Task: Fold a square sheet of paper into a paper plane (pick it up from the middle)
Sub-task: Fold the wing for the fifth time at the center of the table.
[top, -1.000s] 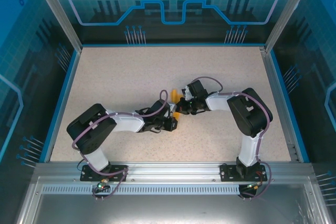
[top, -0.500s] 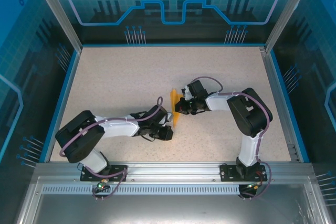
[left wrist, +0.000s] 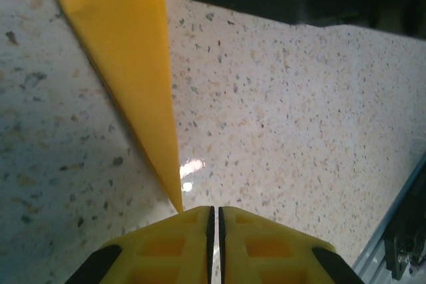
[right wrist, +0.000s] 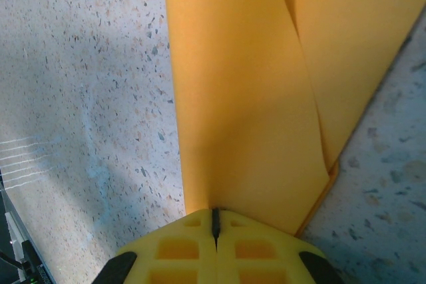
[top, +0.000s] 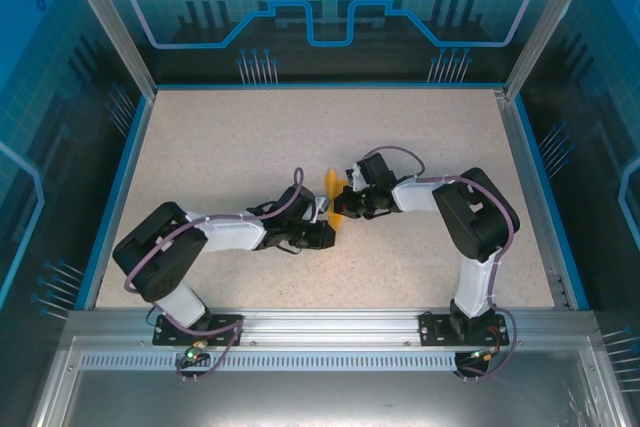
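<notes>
As wrist shows, right pincer (right wrist: 214, 221) grips paper (right wrist: 239, 98).

Bright even light, soft shadows, wrist views perhaps blurred

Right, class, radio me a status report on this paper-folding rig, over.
Right end effector shut on folded orange paper. Left end effector shut, empty, paper's tip beside it. Nothing else on table.

Ahead of the right end effector (right wrist: 214, 214), folded paper (right wrist: 246, 98): plain orange-yellow, unprinted (darker shade along the crease). Bench (right wrist: 80, 98): pale beige, fine dark and tan speckle. Pads of right and left end effector (left wrist: 214, 211): yellow.
</notes>
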Robot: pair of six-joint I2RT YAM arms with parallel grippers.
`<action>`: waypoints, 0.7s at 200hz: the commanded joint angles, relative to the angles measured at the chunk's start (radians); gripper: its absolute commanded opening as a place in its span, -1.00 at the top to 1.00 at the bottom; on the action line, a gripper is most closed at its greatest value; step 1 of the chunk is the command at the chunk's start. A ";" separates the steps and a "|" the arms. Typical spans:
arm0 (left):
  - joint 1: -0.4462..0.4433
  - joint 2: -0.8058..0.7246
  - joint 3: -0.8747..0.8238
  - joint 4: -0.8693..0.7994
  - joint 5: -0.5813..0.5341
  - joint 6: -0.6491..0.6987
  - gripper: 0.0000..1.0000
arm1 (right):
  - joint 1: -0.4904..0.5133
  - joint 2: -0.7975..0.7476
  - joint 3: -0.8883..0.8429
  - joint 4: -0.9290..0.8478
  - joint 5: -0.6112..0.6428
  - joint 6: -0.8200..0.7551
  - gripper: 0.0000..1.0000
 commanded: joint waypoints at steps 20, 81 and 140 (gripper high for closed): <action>0.005 0.083 0.025 0.099 0.030 -0.015 0.74 | 0.002 0.048 -0.037 -0.094 0.103 -0.022 1.00; 0.005 0.110 -0.040 0.076 0.006 0.021 0.76 | -0.010 0.036 -0.015 -0.120 0.094 -0.035 1.00; 0.019 0.115 -0.101 0.047 -0.008 0.057 0.97 | -0.021 -0.029 -0.019 -0.112 0.071 -0.020 0.98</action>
